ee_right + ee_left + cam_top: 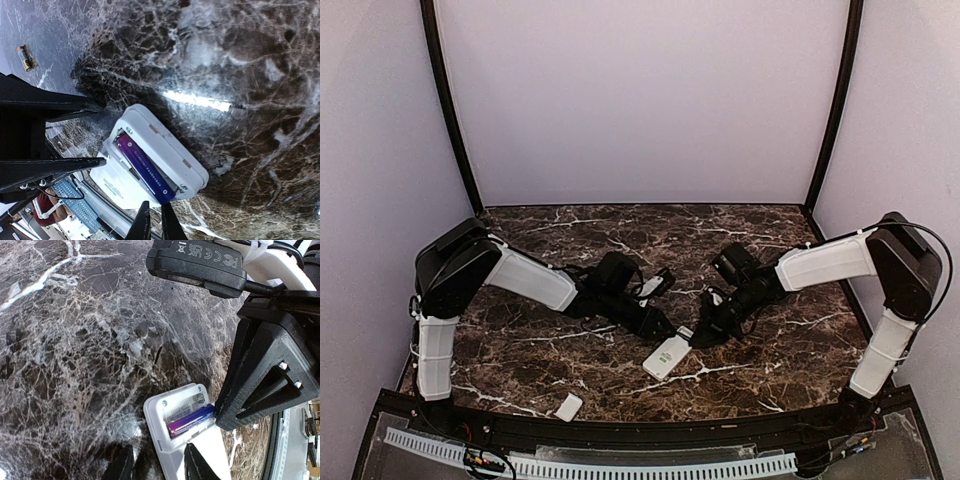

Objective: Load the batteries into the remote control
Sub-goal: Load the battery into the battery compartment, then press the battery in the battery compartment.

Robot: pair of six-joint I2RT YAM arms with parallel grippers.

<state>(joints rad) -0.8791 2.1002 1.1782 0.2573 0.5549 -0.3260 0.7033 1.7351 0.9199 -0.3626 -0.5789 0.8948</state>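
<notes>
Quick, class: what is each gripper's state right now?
Left gripper: open, over the white rectangular remote control.
Right gripper: shut, holding nothing, tips at the purple cylindrical battery.

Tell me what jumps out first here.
The white remote control lies mid-table, back open, with one purple battery sitting in its bay. The left gripper and right gripper both crowd over it. A second battery lies loose on the marble tabletop, apart.
</notes>
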